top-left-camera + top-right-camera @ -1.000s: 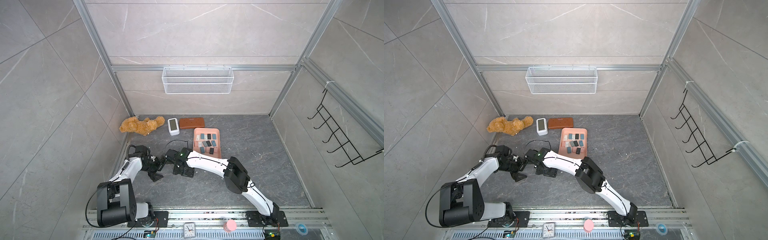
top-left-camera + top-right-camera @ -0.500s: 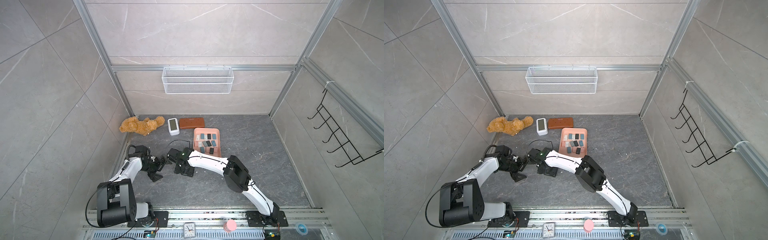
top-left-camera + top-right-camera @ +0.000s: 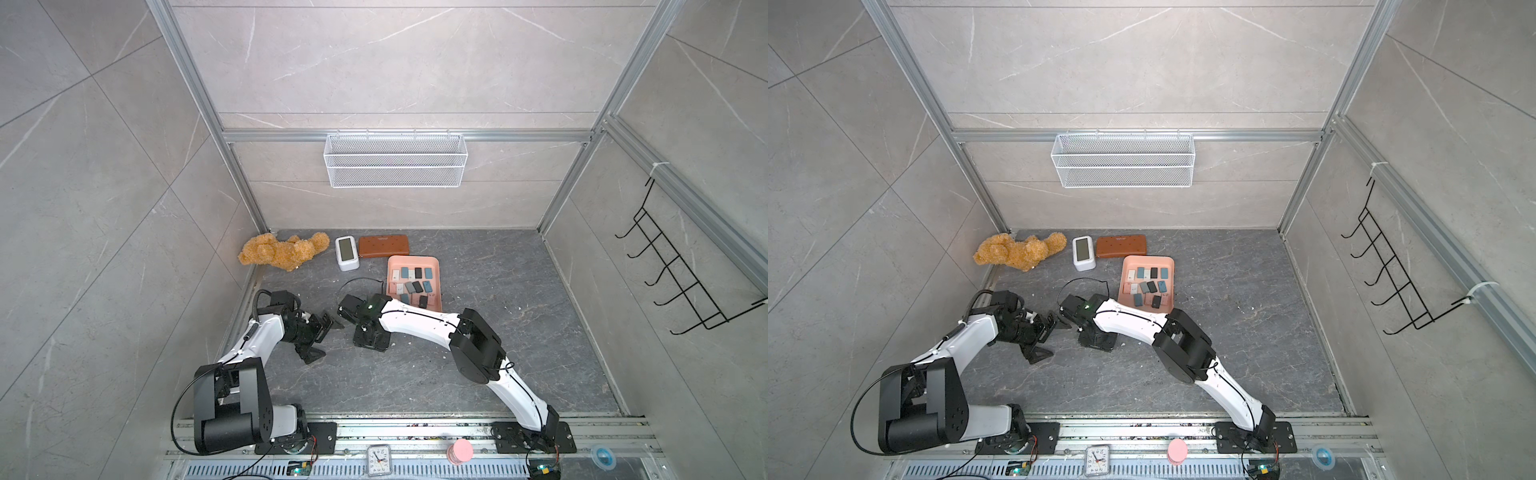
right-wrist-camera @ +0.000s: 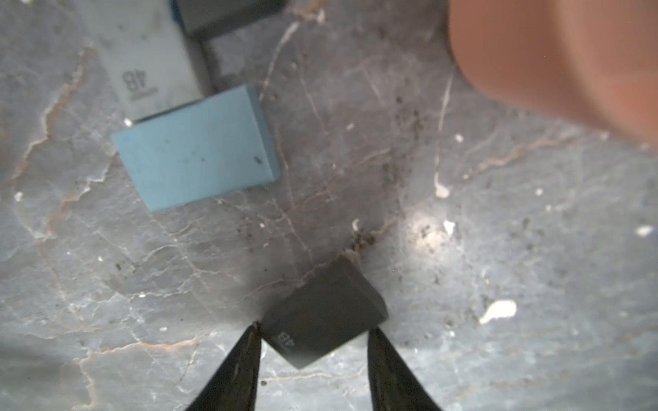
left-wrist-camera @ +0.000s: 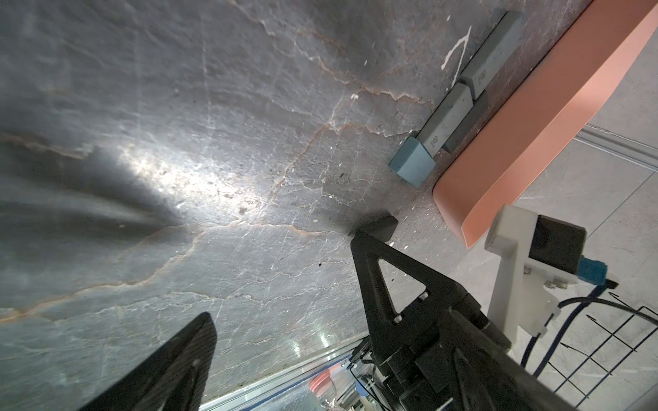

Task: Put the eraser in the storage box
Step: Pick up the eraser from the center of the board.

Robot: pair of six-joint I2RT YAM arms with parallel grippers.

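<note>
Barely moved since a second ago, the right arm keeps its end effector (image 4: 314, 326) low over the grey surface (image 3: 498, 332). Its fingers are partly drawn in on either side of a dark grey eraser (image 4: 320, 302), which lies flat near the near left corner of the storage box (image 3: 413, 260). Whether they grip it cannot be told. The box sits toward the surface's far edge with other erasers (image 3: 410, 287) inside. The left end effector (image 3: 320, 338) is spread wide and empty.
</note>
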